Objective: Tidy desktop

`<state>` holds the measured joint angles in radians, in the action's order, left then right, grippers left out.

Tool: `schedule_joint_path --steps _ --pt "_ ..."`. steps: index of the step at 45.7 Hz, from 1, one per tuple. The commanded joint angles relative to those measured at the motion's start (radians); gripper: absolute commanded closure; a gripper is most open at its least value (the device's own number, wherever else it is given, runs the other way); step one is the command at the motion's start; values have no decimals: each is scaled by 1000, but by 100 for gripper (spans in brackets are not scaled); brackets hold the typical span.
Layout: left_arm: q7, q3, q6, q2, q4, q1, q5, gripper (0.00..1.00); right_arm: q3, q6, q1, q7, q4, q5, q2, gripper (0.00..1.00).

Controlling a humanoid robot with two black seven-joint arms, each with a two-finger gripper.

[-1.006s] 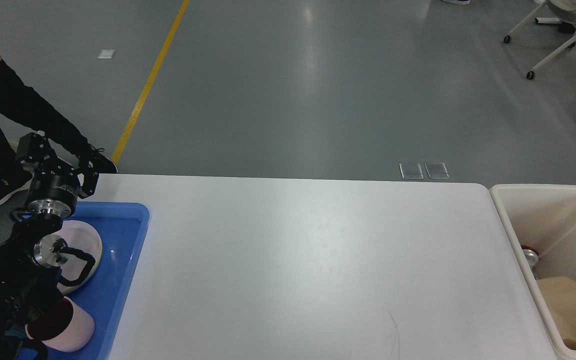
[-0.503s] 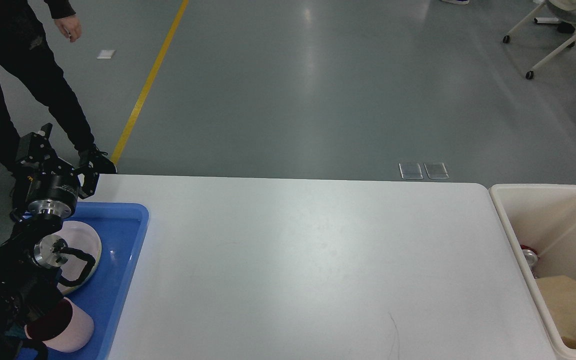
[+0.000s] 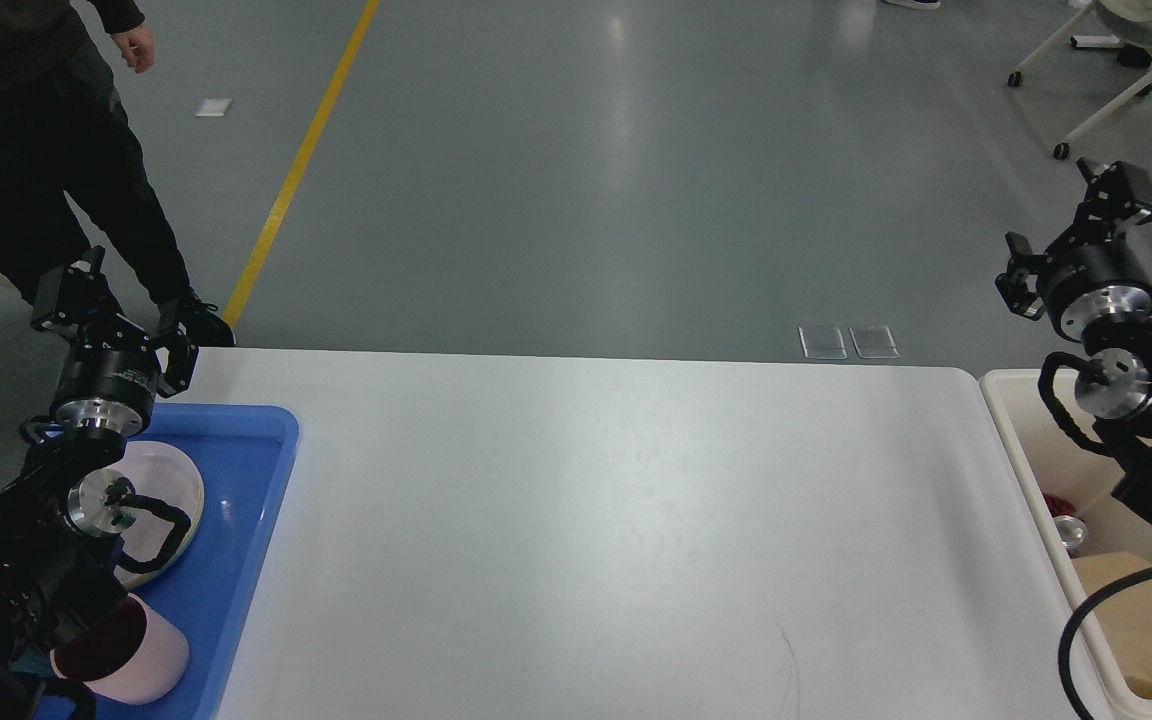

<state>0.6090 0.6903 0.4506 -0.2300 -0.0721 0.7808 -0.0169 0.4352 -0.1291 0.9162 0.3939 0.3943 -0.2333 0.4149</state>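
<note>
single head view, high behind the desktop, facing forward and down, floor beyond

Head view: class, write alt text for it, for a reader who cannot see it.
A large white desktop fills the view. On its left a blue tray holds a pale plate and a pink cup, and a cream bin stands on its right. The left hand and right hand are raised at its far corners.
</note>
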Motion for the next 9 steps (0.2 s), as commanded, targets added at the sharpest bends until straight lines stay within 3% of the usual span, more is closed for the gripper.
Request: schedule_joint_path --steps 1,9 --pt "0 0 0 0 0 0 0 4 48 -1 -13 23 49 0 -57 0" --pt "0 0 0 0 0 0 0 4 80 3 -14 25 49 2 -139 0"
